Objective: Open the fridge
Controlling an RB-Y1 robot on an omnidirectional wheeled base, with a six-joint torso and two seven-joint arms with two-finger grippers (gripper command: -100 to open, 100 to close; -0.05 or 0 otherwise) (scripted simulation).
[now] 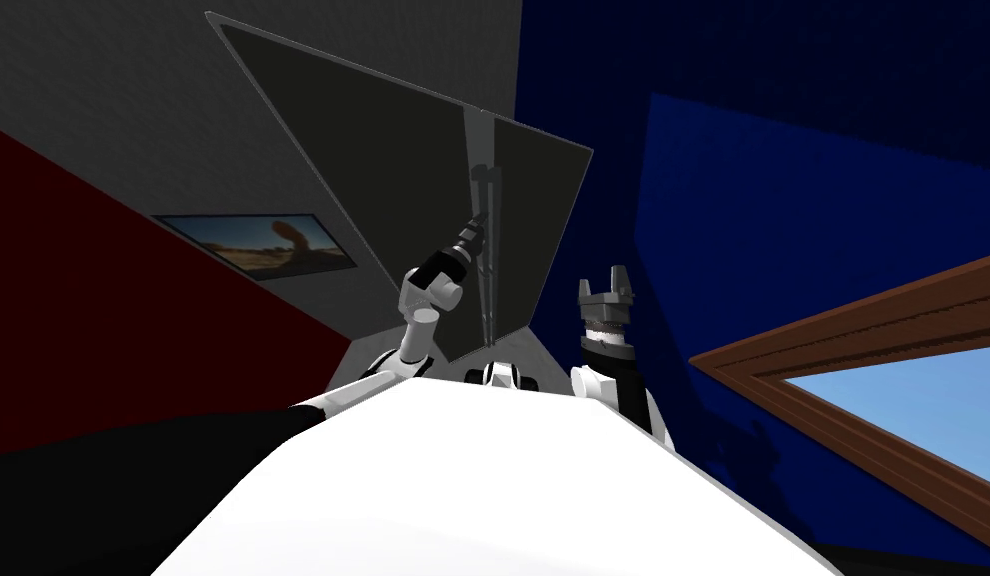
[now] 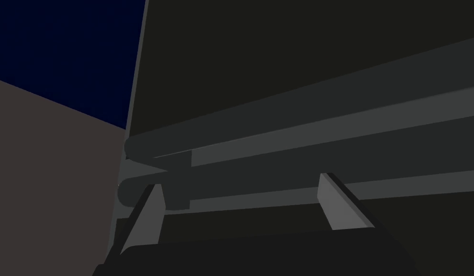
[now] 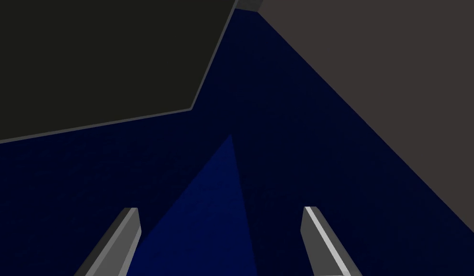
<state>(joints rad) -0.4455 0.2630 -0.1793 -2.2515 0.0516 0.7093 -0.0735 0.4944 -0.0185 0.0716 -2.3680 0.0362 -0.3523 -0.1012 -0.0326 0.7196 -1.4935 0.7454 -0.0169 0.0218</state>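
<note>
The fridge (image 1: 383,180) fills the middle of the head view: a tall dark front with 2 doors meeting at a seam, straight ahead of me and close. 2 long bar handles run along that seam. In the left wrist view the nearer handle (image 2: 303,187) lies across the tips of the fingers (image 2: 339,201), and the farther handle (image 2: 303,129) sits just beyond it. The left gripper (image 2: 241,183) is spread wide and holds nothing. I cannot tell whether the bar is already between the blades or just ahead of them.

To do this step well, I judge the hand should ease forward until the nearer bar sits deep between the blades, then close squarely on that bar alone. The 2 handles lie close together, so a blade could slip behind the wrong one. The pull should then follow the door's arc rather than a straight line, or the thin blades may slide along the bar.

Around me are a blue wall (image 1: 783,150) on the right, a brown-framed window (image 1: 863,320) below it and a framed picture (image 1: 263,245) on the grey wall to the left. The right gripper (image 1: 605,285) is raised just beside the fridge's right edge, blades wide and empty. It is near the path of the right-hand door, so it may need to drop clear.
</note>
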